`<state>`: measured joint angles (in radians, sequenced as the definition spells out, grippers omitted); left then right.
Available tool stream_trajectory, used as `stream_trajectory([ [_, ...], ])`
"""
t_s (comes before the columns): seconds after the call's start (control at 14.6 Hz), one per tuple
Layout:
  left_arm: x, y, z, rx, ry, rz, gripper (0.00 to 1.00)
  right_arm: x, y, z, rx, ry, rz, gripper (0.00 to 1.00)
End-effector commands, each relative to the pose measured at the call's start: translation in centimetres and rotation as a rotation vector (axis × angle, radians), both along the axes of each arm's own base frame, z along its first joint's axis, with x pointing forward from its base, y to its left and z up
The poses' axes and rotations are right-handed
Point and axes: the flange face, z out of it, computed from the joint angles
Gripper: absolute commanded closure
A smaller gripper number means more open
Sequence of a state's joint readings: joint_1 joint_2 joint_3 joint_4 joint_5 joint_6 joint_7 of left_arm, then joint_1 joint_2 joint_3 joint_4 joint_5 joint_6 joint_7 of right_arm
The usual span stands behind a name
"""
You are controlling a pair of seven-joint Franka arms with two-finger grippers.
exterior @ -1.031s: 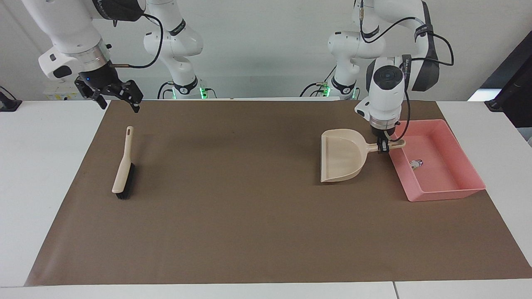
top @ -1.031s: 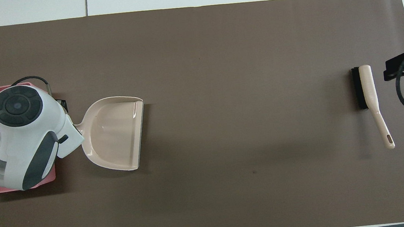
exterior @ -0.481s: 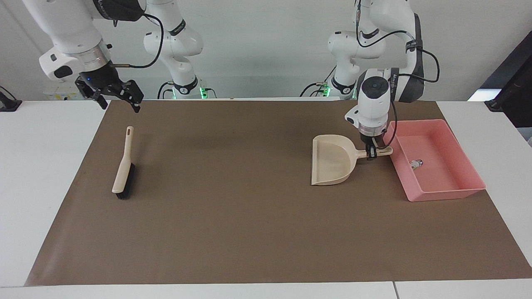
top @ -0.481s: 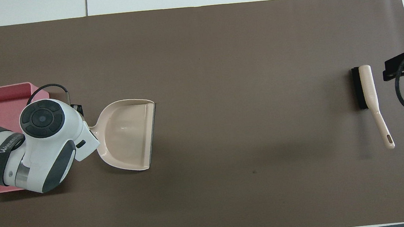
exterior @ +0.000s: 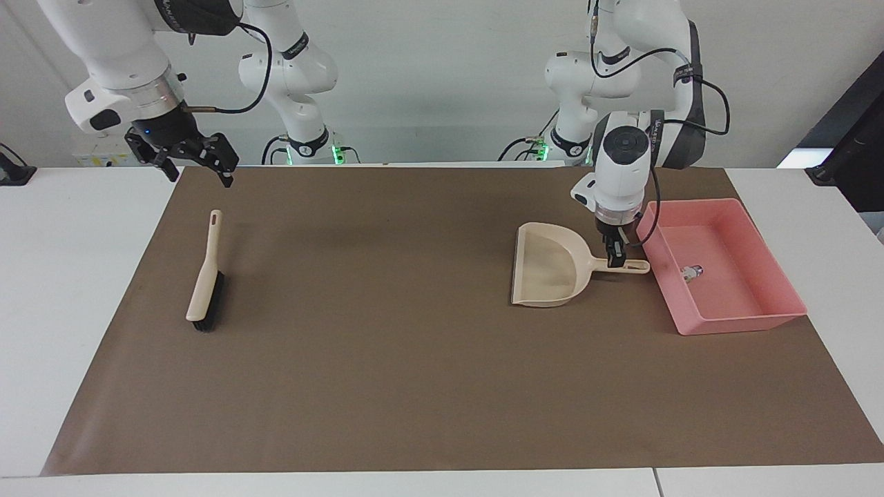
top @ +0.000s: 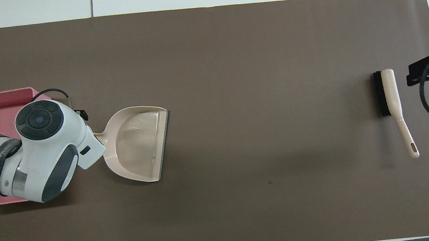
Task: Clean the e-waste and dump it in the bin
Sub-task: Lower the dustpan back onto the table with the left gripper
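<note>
Fingers spread wide and holding nothing, the right gripper [exterior: 198, 172] hangs over the short edge of the brown paper mat [exterior: 414, 359], at the right arm's end of the white worktop [exterior: 69, 276]; that arm waits. Beside it, toward the mat's middle, a beige long-handled hand brush with black bristles [exterior: 205, 290] lies flat on the mat, its handle pointing toward the robots.

Toward the left arm's end, the left gripper [exterior: 616, 257] points straight down at the handle of the beige plastic dustpan [exterior: 545, 273], which rests flat on the mat. Whether its fingers grasp the handle or have released it cannot be told. Just beside the handle's tip stands the shallow rectangular pink plastic bin [exterior: 732, 324]. The e-waste [exterior: 691, 271], a tiny white bit, lies on the bin's floor, near the wall closest to the dustpan.
</note>
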<state>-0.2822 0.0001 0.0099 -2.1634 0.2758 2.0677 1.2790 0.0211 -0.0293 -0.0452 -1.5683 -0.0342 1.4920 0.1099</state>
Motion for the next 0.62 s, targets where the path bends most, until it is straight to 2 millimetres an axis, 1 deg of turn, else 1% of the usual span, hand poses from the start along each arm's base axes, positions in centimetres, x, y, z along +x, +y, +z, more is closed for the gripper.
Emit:
stream_trajectory([
  [0.0,1.8,1.4,4.7,-0.013,-0.014,0.074,0.01,-0.3,0.0,0.1,0.008,-0.001,0.019,0.00],
  [0.14,2.8,3.8,7.4,-0.025,-0.028,0.137,0.01,-0.3,0.0,0.0,0.008,0.001,0.019,0.00],
  [0.21,3.1,5.1,8.7,-0.058,-0.027,0.187,0.01,-0.3,0.0,0.0,0.008,0.002,0.019,0.00],
  [0.41,3.8,9.2,11.5,-0.077,-0.039,0.280,0.01,-0.3,0.0,0.1,0.008,-0.002,0.019,0.00],
  [0.55,4.1,11.4,13.1,-0.077,-0.046,0.326,0.01,-0.3,0.0,0.1,0.008,-0.005,0.019,0.00],
])
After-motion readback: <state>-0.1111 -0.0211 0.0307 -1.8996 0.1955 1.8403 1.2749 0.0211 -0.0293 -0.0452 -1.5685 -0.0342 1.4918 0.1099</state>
